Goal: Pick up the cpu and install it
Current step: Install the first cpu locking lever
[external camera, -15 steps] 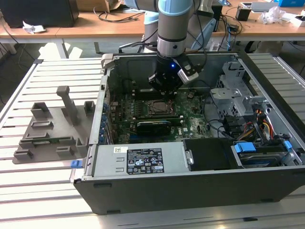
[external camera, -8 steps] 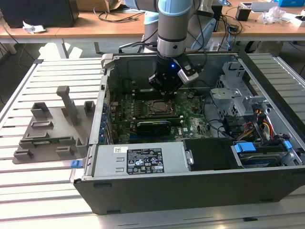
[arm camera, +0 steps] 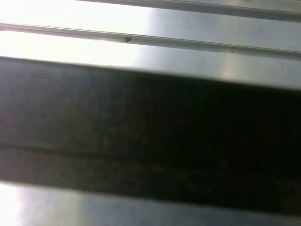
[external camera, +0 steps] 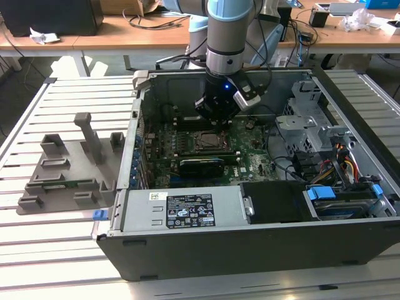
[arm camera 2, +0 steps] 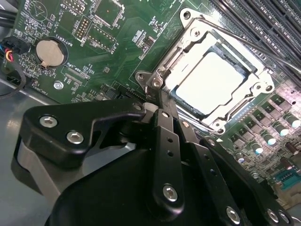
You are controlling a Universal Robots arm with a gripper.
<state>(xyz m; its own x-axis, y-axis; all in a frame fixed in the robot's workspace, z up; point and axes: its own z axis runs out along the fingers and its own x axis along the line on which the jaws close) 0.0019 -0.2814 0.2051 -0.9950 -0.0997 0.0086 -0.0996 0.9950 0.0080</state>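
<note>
Exterior view overlooks the open computer case; second wrist view closely faces its motherboard, perhaps obliquely.

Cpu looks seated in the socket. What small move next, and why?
Probably lift the hand slightly: the shiny silver square cpu lies flat inside the metal-framed socket, and the hand hangs close by the frame's corner.

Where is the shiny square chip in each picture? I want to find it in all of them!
Exterior view: the cpu sits in the socket in the middle of the green motherboard, just under the gripper.
Second wrist view: the cpu is the bright square inside the metal socket frame, just beyond the gripper.
First wrist view: I cannot find it there.
Shared landmark: the socket frame around the chip.
</note>
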